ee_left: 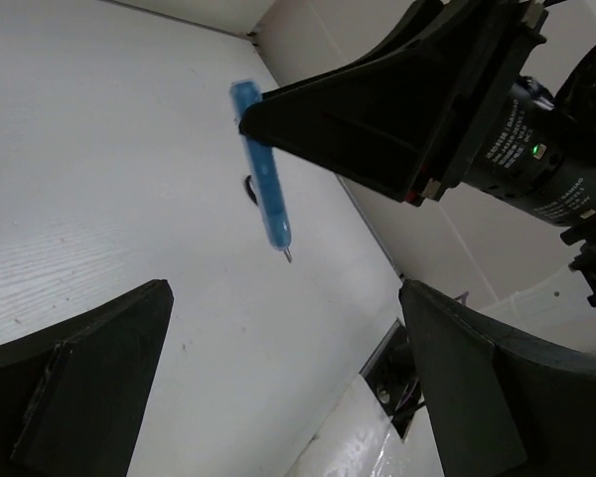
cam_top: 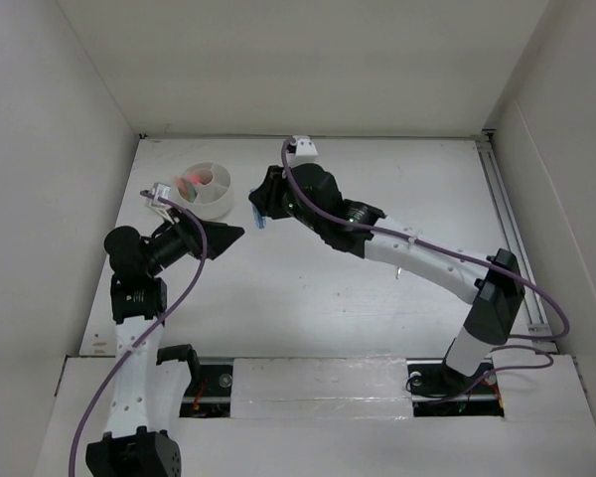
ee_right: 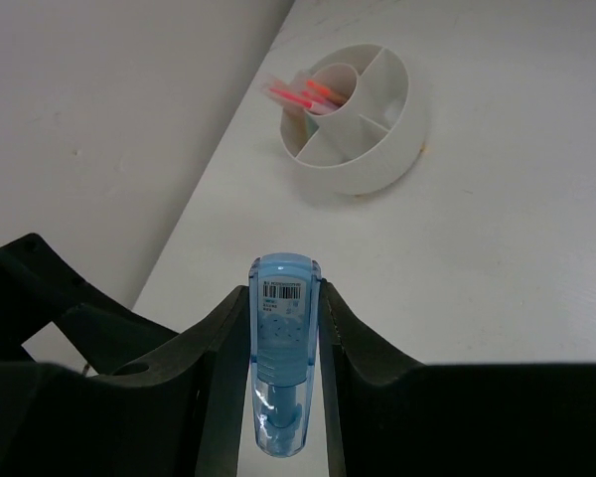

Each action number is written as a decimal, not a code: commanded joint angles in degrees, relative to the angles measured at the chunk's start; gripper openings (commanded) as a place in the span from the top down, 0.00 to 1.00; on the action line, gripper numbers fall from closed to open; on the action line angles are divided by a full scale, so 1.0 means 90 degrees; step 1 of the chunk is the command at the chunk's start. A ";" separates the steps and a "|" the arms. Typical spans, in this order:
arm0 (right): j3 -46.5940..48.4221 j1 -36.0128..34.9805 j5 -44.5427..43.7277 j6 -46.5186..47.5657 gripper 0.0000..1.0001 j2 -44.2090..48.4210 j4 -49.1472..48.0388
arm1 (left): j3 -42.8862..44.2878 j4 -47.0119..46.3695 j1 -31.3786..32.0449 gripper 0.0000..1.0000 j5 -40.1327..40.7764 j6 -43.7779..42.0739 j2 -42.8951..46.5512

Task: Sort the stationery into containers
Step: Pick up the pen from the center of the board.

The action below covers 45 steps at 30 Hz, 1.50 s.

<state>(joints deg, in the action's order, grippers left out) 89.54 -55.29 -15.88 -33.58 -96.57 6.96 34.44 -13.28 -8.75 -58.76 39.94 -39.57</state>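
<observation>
My right gripper (ee_right: 283, 298) is shut on a translucent blue marker (ee_right: 283, 348), which stands upright between its black fingers. In the top view the marker (cam_top: 259, 220) hangs just right of the round white tub (cam_top: 219, 204). The tub (ee_right: 372, 159) has inner dividers, and red and pink pens (ee_right: 303, 96) lean in one compartment. Below the tub my left gripper (cam_top: 233, 237) is open and holds nothing. In the left wrist view its fingers (ee_left: 79, 388) stand far apart, with the marker (ee_left: 263, 184) held in the right gripper (ee_left: 253, 124) ahead of them.
White walls enclose the table on the left, back and right. A metal rail (cam_top: 507, 214) runs along the right edge. A small dark curved item (ee_left: 249, 188) lies on the table behind the marker. The tub sits near the left wall.
</observation>
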 commanded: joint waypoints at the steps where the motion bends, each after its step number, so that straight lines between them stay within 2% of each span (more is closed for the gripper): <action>1: 0.0480 -0.0185 0.0094 0.0147 1.00 -0.0089 -0.0285 | -0.0105 -0.0781 -0.0014 0.04 -0.0483 0.0249 0.0041; 14: 0.0735 -0.0556 0.0494 0.0206 1.00 -0.0266 -0.0695 | -0.0164 -0.0781 -0.0014 0.13 -0.0541 0.0308 -0.0164; 25: 0.0979 -0.1073 0.0495 0.0206 1.00 -0.0383 -0.0695 | -0.0105 -0.0547 -0.0014 0.17 -0.0356 0.0171 -0.0222; 29: 0.0979 -0.1200 0.0436 0.0265 1.00 -0.0441 -0.0695 | 0.0021 -0.0332 -0.0014 0.23 -0.0238 0.0054 -0.0222; 32: 0.0921 -0.1201 0.0368 0.0265 1.00 -0.0441 -0.0695 | 0.0080 -0.0107 -0.0014 0.31 -0.0072 -0.0083 -0.0222; 37: 0.0794 -0.1259 0.0299 0.0265 1.00 -0.0441 -0.0695 | 0.0197 0.0089 -0.0014 0.54 0.0151 -0.0210 -0.0222; 38: 0.0794 -0.1259 0.0299 0.0265 1.00 -0.0441 -0.0695 | 0.0197 0.0147 -0.0014 0.59 0.0152 -0.0210 -0.0222; 39: 0.0794 -0.1259 0.0299 0.0265 1.00 -0.0441 -0.0695 | 0.0255 0.0215 -0.0014 0.70 0.0210 -0.0287 -0.0222; 41: 0.0735 -0.1259 0.0299 0.0265 1.00 -0.0441 -0.0695 | 0.0324 0.0390 -0.0014 0.78 0.0366 -0.0288 -0.0222; 45: 0.0618 -0.1259 0.0299 0.0265 1.00 -0.0500 -0.0695 | 0.0383 0.0518 -0.0014 0.84 0.0543 -0.0356 -0.0222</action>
<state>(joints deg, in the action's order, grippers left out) 95.50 -65.25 -14.44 -31.46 -101.93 2.46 35.20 -8.91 -8.10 -59.27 38.33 -41.50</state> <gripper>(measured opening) 0.351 0.169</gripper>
